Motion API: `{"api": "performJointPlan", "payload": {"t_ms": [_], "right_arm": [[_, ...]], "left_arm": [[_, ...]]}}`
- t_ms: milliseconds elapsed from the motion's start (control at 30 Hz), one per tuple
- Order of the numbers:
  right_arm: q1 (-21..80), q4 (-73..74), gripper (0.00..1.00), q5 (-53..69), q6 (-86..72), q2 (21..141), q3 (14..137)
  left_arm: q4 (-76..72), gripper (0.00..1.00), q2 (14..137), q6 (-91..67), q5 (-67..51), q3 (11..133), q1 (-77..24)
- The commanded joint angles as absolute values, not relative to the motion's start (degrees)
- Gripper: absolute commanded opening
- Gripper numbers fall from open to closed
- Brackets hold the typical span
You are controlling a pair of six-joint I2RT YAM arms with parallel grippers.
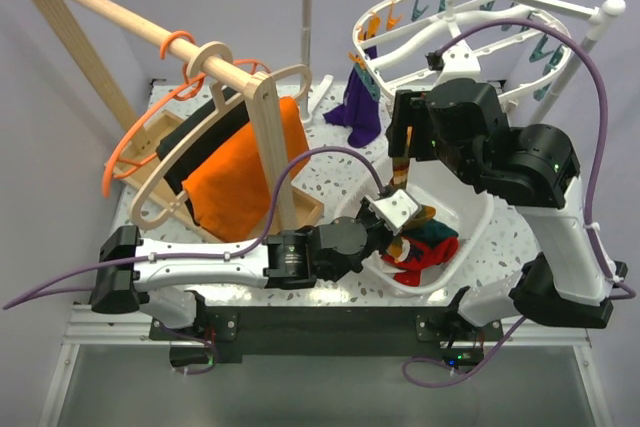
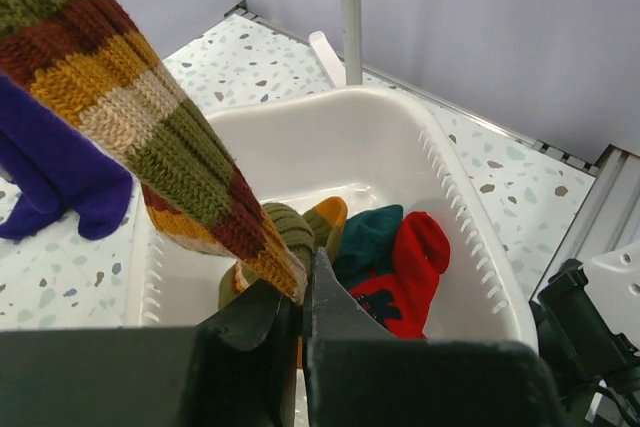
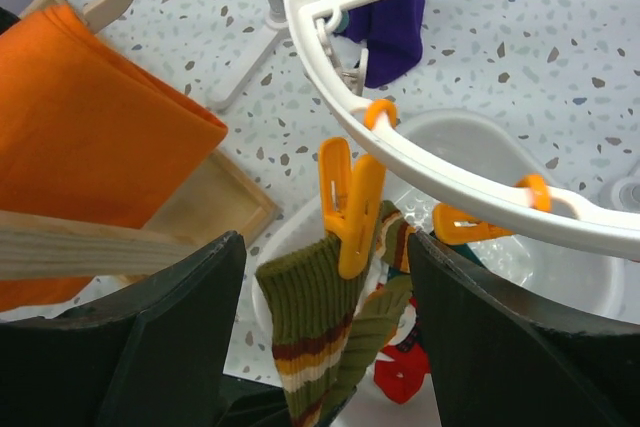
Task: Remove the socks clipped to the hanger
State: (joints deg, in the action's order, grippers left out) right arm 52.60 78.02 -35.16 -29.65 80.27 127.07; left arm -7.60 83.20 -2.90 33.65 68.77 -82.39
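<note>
Pinched the lower end of the brown-striped sock [image 2: 150,137] tight in the left gripper [image 2: 303,289], above a white basin [image 2: 400,137]. Saw a red sock [image 2: 405,277] and a teal sock [image 2: 368,232] lying inside that basin. Higher up, straddled the orange clip [image 3: 350,209] with the right gripper [image 3: 328,342], spread wide, clear of it on both sides. Found the striped sock's top clamped in that clip, under the hanger [image 3: 450,162] rim. Farther back, noted a purple sock [image 3: 385,17] hanging from the same frame.

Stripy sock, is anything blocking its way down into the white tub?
Nothing visible blocks it. Only the orange clip pins the stripy sock to the hanger; the white tub sits below.
</note>
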Motion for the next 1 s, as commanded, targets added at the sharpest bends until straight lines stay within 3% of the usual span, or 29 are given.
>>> {"api": "performJointPlan", "payload": {"t_ms": [0,567,667,833,933,967], "right_arm": [[52.91,86.31,0.69,-38.23,-30.94,82.26,128.23],[53.0,90.0,0.65,-49.48,-32.34,87.71,131.04],[52.91,89.83,0.6,-51.24,-32.43,88.07,130.96],[52.82,90.79,0.45,-54.14,-32.78,88.33,130.7],[52.82,90.0,0.3,-54.32,-32.61,87.45,129.64],[52.82,89.56,0.19,-54.58,-32.52,87.1,129.03]], "left_arm": [[-7.56,0.0,84.55,1.22,37.53,72.33,-84.2],[-7.56,0.0,85.87,3.51,39.2,73.21,-85.52],[-7.65,0.0,85.87,3.69,39.55,73.21,-85.78],[-7.65,0.0,86.22,3.96,39.81,73.21,-85.96],[-7.65,0.0,86.31,3.87,39.81,73.21,-86.04],[-7.65,0.0,86.4,3.78,39.81,73.13,-86.04]]}}
